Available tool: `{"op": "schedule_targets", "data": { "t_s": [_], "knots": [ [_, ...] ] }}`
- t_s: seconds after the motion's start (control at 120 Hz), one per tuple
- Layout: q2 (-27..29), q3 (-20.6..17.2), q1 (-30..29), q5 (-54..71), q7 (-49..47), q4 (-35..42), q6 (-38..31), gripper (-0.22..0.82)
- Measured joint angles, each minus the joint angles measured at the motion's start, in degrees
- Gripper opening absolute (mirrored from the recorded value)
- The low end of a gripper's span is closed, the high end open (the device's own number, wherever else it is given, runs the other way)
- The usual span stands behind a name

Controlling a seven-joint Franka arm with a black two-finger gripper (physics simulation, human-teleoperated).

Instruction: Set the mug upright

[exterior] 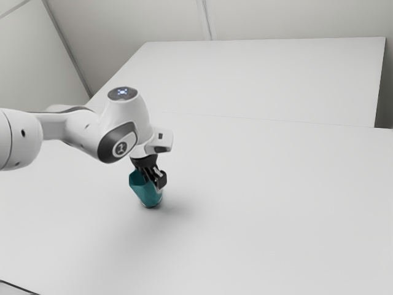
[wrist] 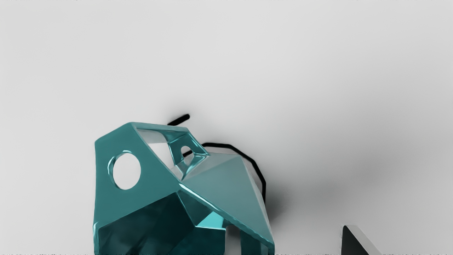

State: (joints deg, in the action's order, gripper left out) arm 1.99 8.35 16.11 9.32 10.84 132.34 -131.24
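In the exterior view my gripper [exterior: 155,182] points down at the teal mug [exterior: 146,192], which has its mouth up and seems to lean toward the exterior view's left. The faceted mug [wrist: 148,202] in the wrist view shows its dark inside, with the holed handle part on one side and a black-edged base beyond. My gripper [wrist: 291,241] stands open: one finger [wrist: 233,241] is inside the mouth, the other outside with a gap to the wall. Whether the base sits flat is unclear.
A white table [exterior: 276,203] lies under the mug, and another pale surface [exterior: 264,77] rises behind it. A dark-edged object [exterior: 15,289] is at the near corner on the exterior view's left.
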Motion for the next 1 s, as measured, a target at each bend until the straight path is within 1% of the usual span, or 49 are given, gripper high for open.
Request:
{"op": "schedule_targets", "data": {
  "t_s": [0.258, 0.392, 0.5, 0.6, 0.708, 0.817, 0.908, 1.0],
  "knots": [
    [3.7, 0.09, -1.88, 0.37, 0.08, -1.13, 1.99, 0.26],
    [4.16, 0.01, -1.09, 0.72, 0.13, -6.45, 4.45, 0.29],
    [3.22, 0.0, -1.43, 0.34, 0.1, -13.38, 7.87, 0.38],
    [0.44, 0.0, -2.32, -0.37, -0.18, -21.08, 12.11, 0.46],
    [-4.46, -0.22, -3.45, -2.22, -0.49, -29.28, 16.87, 0.52],
    [-10.4, -1.43, -6.34, -3.97, -0.76, -37.95, 21.55, 0.55],
    [-13.7, -3.39, -9.98, -5.69, -1.17, -44.15, 25.39, 0.57],
    [-16.54, -3.93, -12.01, -7.34, -1.88, -50.17, 29.56, 0.58]
  ]
}}
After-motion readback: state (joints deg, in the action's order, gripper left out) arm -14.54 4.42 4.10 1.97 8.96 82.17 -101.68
